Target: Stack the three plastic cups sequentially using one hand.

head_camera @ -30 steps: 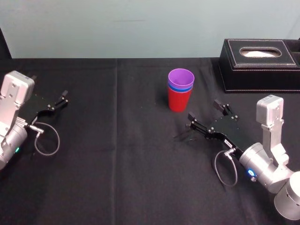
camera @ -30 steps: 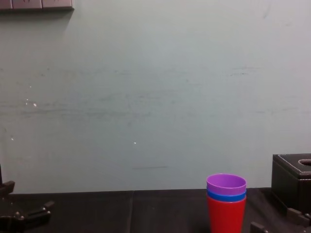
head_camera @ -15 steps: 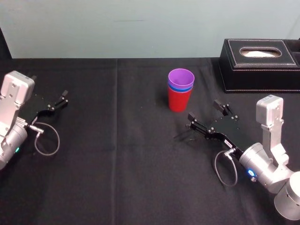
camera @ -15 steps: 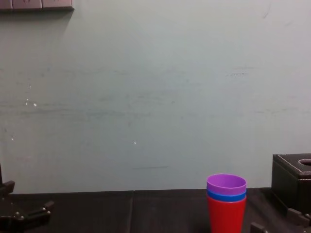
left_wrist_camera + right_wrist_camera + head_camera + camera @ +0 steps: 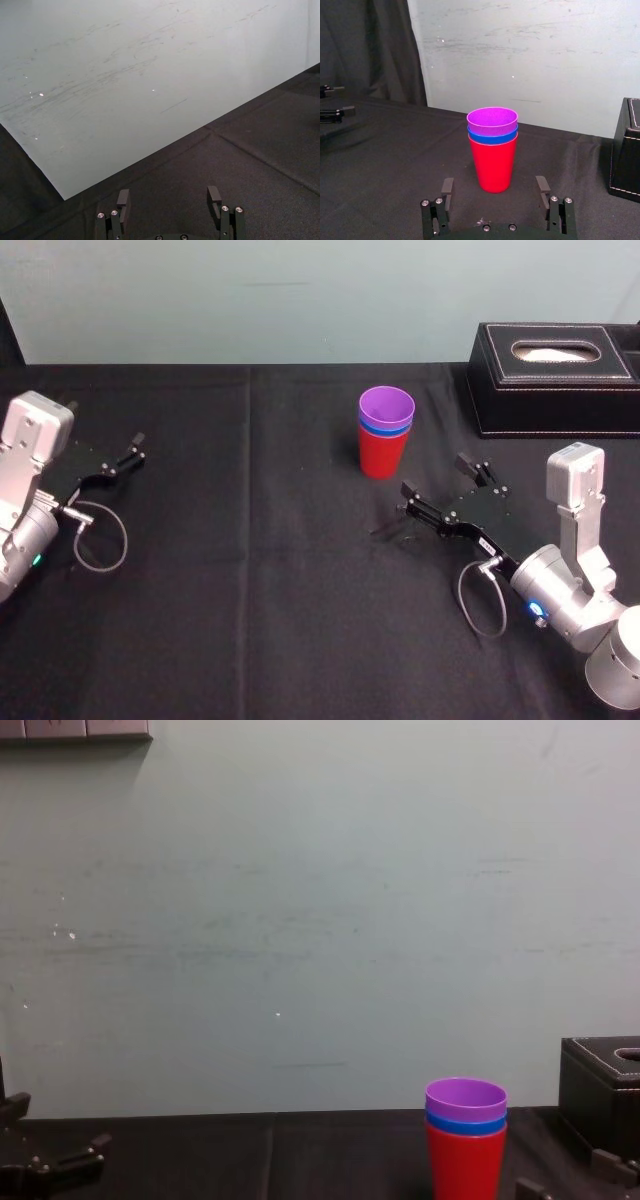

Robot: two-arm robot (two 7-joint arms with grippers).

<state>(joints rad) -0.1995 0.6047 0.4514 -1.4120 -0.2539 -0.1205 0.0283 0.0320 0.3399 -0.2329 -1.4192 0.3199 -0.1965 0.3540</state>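
The cup stack point(image 5: 385, 435) stands upright just ahead of the right gripper point(image 5: 435, 473), jaws apart and empty; the left gripper point(image 5: 138, 447), likewise spread, sits far off.

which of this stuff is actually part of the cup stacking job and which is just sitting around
Part of the job:
- red cup, with the blue cup nested in it and the purple cup on top
- right gripper, open and empty, just short of the stack

Just lying about:
- black stitched box, far right of the table
- left gripper, open, parked at the left
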